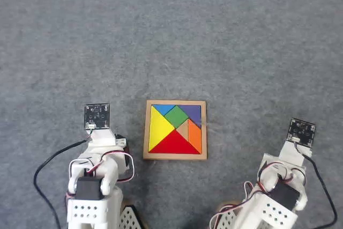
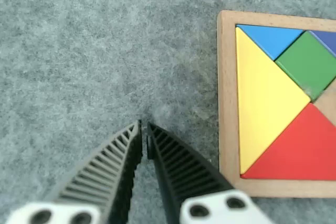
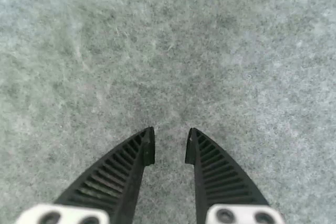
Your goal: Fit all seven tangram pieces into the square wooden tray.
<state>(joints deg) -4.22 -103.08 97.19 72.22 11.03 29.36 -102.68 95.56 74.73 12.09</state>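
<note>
Near the worktop's front edge, between my arms, the square wooden tray held all seven tangram pieces. I saw the left gripper's fingers together and the right gripper's narrowly apart, both empty.

L arm & R arm tucked back. L gripper tips nearly touching; R gripper tips slightly apart.
</note>
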